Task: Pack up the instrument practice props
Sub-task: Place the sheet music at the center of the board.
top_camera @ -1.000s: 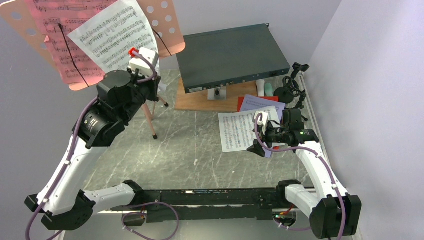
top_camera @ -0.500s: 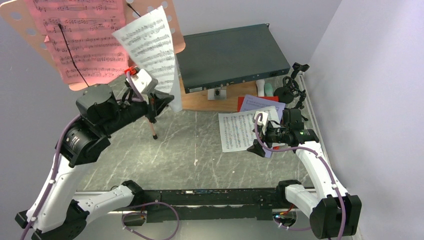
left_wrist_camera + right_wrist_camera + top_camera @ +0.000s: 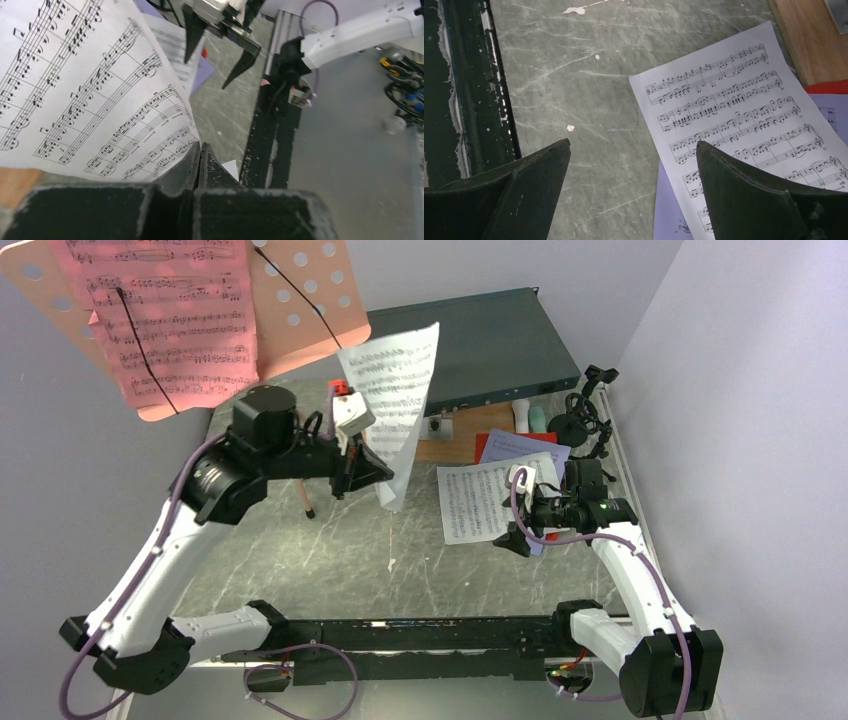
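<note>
My left gripper point(image 3: 385, 480) is shut on the bottom corner of a white sheet-music page point(image 3: 395, 400), which stands upright above the middle of the table. The left wrist view shows this page point(image 3: 90, 90) pinched at the closed tips point(image 3: 200, 147). The salmon-pink music stand point(image 3: 300, 300) at back left still carries a pink page point(image 3: 170, 330). My right gripper point(image 3: 515, 535) hangs open over the edge of a second white page point(image 3: 734, 115), which lies on a lavender page point(image 3: 669, 210) and a red one point(image 3: 829, 86). A black mic stand point(image 3: 580, 420) and small tubes point(image 3: 530, 417) sit at the back right.
A dark grey rack box point(image 3: 470, 350) rests on a wooden board point(image 3: 440, 445) at the back. The stand's thin legs point(image 3: 305, 495) reach the table beside my left arm. A black rail point(image 3: 420, 630) runs along the near edge, and a wall closes the right side.
My left arm has carried the white page off the music stand, rightward and down to mid-table. The right arm has not moved.
</note>
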Robot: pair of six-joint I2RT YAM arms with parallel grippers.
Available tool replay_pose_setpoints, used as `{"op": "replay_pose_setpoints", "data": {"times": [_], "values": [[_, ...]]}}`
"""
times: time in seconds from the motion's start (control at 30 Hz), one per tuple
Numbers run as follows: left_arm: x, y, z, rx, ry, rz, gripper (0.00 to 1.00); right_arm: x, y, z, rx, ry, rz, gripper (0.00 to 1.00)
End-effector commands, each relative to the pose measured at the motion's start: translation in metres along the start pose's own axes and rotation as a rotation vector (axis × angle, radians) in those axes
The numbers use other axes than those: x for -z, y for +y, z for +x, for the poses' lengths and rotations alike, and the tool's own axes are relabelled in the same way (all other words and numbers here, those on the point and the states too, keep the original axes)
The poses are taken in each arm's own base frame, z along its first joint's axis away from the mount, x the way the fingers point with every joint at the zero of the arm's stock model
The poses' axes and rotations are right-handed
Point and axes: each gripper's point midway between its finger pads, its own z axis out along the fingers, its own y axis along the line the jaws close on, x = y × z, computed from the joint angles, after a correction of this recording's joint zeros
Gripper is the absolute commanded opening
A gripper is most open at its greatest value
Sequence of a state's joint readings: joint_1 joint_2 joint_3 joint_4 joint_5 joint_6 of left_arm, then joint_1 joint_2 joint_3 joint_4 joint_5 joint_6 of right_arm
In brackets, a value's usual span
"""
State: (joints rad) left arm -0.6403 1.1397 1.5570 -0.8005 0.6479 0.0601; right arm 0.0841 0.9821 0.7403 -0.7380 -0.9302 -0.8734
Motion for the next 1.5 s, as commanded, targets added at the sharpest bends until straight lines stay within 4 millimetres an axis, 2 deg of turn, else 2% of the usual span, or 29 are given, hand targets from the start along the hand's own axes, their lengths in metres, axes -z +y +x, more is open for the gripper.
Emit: {"op": "replay_pose_setpoints", "data": {"times": [0.0, 0.2, 0.33, 0.6, 0.77, 1.0, 1.17, 1.33, 1.47], "values": [[-0.004, -0.035, 0.015, 0.055, 0.043, 0.218, 0.00, 0.001, 0.008, -0.013, 0.045, -0.053, -0.048, 1.00], [-0.035, -0.048, 0.038, 0.083, 0.117, 0.298, 0.00, 0.000, 0.001, -0.016, 0.010, -0.055, -0.018, 1.00], [-0.060, -0.052, 0.064, 0.072, 0.234, 0.286, 0.00, 0.002, -0.004, -0.019, -0.013, -0.061, 0.000, 1.00], [-0.096, -0.008, 0.159, 0.078, 0.509, 0.149, 0.00, 0.004, -0.021, -0.011, -0.090, -0.030, 0.071, 1.00], [-0.114, -0.004, 0.200, 0.154, 0.612, 0.172, 0.00, 0.006, -0.031, -0.006, -0.142, -0.011, 0.104, 1.00], [-0.128, -0.016, 0.213, 0.236, 0.596, 0.244, 0.00, 0.010, -0.023, -0.010, -0.104, -0.026, 0.064, 1.00], [-0.127, -0.017, 0.223, 0.262, 0.611, 0.241, 0.00, 0.011, 0.015, -0.011, 0.052, -0.066, -0.101, 1.00], [-0.127, -0.019, 0.220, 0.266, 0.604, 0.248, 0.00, 0.007, 0.047, 0.001, 0.254, -0.081, -0.259, 1.00], [-0.131, -0.023, 0.218, 0.270, 0.604, 0.263, 0.00, 0.006, 0.046, -0.014, 0.372, -0.072, -0.317, 1.00]]}}
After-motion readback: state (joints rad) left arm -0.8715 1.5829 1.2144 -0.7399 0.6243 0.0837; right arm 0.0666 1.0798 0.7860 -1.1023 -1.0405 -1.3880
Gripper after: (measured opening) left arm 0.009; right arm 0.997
